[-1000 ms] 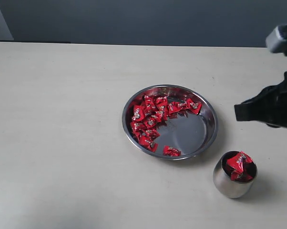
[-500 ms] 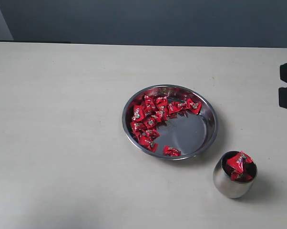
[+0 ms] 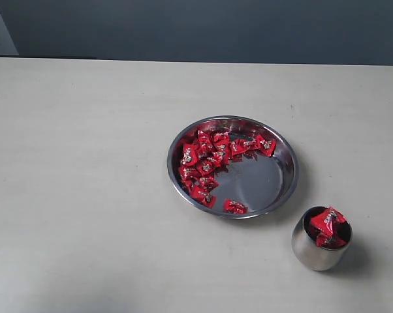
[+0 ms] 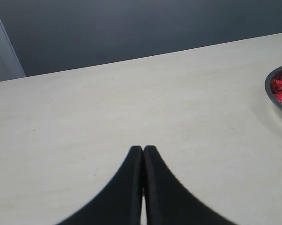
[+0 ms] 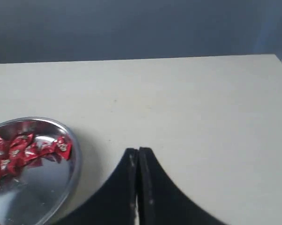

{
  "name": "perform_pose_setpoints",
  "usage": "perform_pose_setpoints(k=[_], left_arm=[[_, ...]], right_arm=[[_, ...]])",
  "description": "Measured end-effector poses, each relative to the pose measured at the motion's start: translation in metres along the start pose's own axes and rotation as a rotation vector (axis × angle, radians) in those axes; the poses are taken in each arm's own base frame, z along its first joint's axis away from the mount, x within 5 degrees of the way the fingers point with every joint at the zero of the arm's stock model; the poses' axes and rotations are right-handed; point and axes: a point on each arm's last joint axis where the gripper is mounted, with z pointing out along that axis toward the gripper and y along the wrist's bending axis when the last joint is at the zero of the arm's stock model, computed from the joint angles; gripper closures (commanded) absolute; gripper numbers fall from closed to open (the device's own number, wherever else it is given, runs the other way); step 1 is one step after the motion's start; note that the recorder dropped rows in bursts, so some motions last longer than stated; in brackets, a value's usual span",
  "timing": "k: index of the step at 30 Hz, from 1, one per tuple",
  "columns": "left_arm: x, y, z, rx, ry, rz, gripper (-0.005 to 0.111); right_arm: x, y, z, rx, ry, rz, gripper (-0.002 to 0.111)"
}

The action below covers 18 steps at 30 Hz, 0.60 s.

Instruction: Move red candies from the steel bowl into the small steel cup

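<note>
A pale counter [image 3: 85, 163] carries the steel bowl [image 3: 255, 181] a little right of its middle in the exterior view, and the small steel cup [image 3: 311, 253] stands upright near the bowl, toward the near right corner, apart from its rim. Most of the red candies [image 3: 206, 163] lie heaped in an arc along the bowl's left and far sides, leaving the right part of the mirror-like bottom bare. One candy [image 3: 234, 207] sits alone by the near rim. A few more red candies [image 3: 327, 225] fill the cup and poke above its lip. In the left wrist view the left jaws are pressed together with nothing between them, above bare counter, and the bowl's edge with a few candies shows at the border of that picture. In the right wrist view the right jaws are likewise together and hold nothing, above bare counter just beside the bowl.
</note>
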Motion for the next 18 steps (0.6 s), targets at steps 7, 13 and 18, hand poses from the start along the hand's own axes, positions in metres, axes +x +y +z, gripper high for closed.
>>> perform_pose_setpoints(k=[7, 13, 18], left_arm=[[0.000, 0.000, 0.000, 0.000, 0.000, 0.000, 0.106], [0.000, 0.000, 0.000, 0.000, 0.000, 0.000, 0.106], [0.000, 0.000, 0.000, 0.000, 0.000, 0.000, 0.106]], right_arm=[[0.040, -0.012, -0.013, 0.094, -0.072, 0.089, 0.109], [0.058, -0.013, -0.014, 0.093, -0.084, 0.096, 0.109], [0.071, -0.013, -0.021, 0.096, -0.151, 0.086, 0.109]])
